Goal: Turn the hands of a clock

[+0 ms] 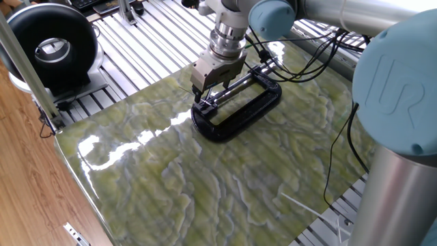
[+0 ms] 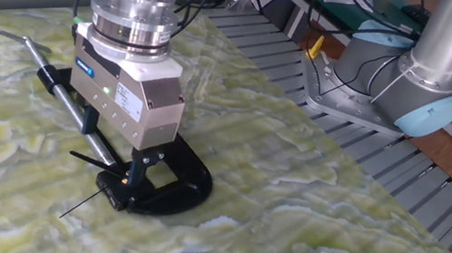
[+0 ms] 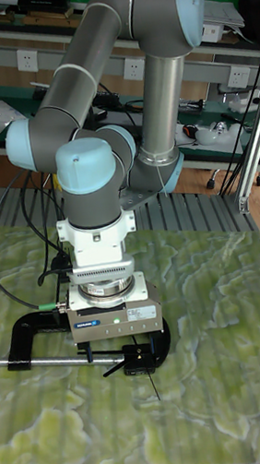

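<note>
Your gripper (image 2: 137, 173) hangs over the near end of the clock (image 2: 186, 175) on the green table (image 2: 300, 231), jaw state unclear, where the hands (image 2: 91, 161), a thin, stiff, slippery pin, need pinching near the screw.

**Three fixed cameras, one shared clamp**

You get one fixed view from high up, looking down across the green marbled table (image 1: 205, 184) with the arm's grey column close in the right foreground. The other fixed view sits low and near, facing the gripper (image 2: 139, 163) from the opposite side, with the arm's base behind. The tall fixed view stands off the table's front edge, farther back, facing the whole arm. All three share the black C-clamp (image 3: 16, 336) under the gripper.
</note>
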You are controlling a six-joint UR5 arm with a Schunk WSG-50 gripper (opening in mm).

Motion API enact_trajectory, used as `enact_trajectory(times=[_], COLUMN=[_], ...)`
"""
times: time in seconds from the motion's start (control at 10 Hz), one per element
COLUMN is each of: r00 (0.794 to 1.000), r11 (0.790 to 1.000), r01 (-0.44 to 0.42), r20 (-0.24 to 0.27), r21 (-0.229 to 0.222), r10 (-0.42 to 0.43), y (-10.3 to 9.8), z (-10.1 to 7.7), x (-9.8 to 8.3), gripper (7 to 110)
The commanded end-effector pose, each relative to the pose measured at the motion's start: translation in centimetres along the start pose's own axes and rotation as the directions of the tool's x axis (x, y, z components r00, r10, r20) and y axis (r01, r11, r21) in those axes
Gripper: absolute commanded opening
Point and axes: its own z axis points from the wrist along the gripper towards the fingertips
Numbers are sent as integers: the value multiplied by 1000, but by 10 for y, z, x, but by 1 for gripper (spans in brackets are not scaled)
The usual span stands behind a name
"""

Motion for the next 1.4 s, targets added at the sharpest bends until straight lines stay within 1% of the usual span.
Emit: enact_trajectory(times=[0.0,0.6,0.8,1.3], r00=[1000,1000,1000,1000], r11=[1000,999,998,998], r01=[-10,-18,-20,-20], r20=[1,-11,-23,-23], r21=[-12,-40,-65,-63], r10=[10,18,19,19], y=[1,6,9,9], z=[-1,-1,-4,-3], x=[1,5,9,11], gripper=[44,44,44,44])
